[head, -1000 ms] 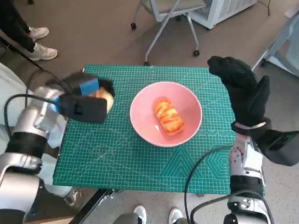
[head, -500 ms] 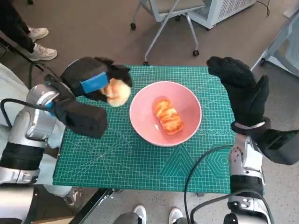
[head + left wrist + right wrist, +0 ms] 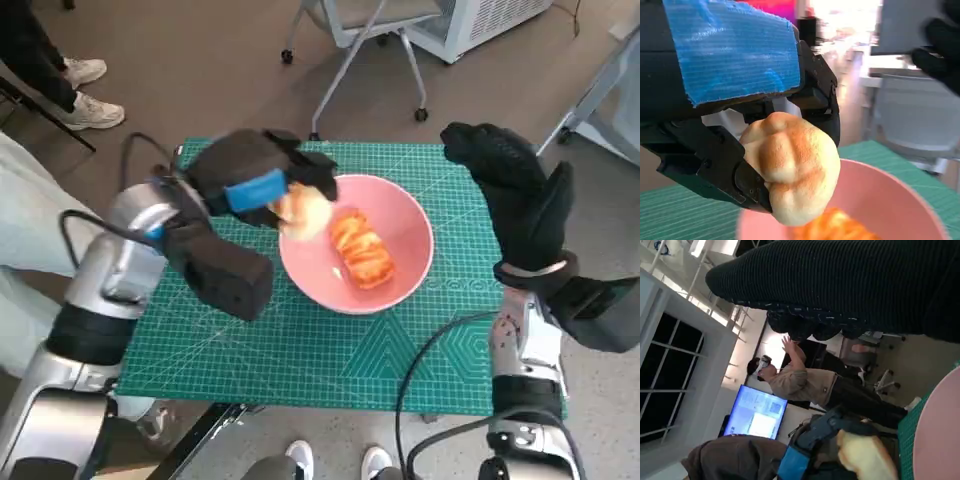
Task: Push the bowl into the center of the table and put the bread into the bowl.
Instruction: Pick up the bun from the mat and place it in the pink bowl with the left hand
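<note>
The bowl (image 3: 400,215) is seen as smooth pink plastic with a faint sheen. The table (image 3: 300,340) is covered by a matt green cutting mat printed with fine pale lines. The right hand (image 3: 515,200) is clad in black knitted cloth, ribbed and dull. Matt blue tape is stuck over the left hand (image 3: 255,180), whose fingers (image 3: 715,160) look like hard black plastic. The roll (image 3: 790,167) is shown with a soft, dry crust, and the pastry (image 3: 360,250) with a glossy glaze.

green cutting mat (image 3: 300,350) | wheeled chair (image 3: 360,30) | person's white sneakers (image 3: 85,95)
</note>
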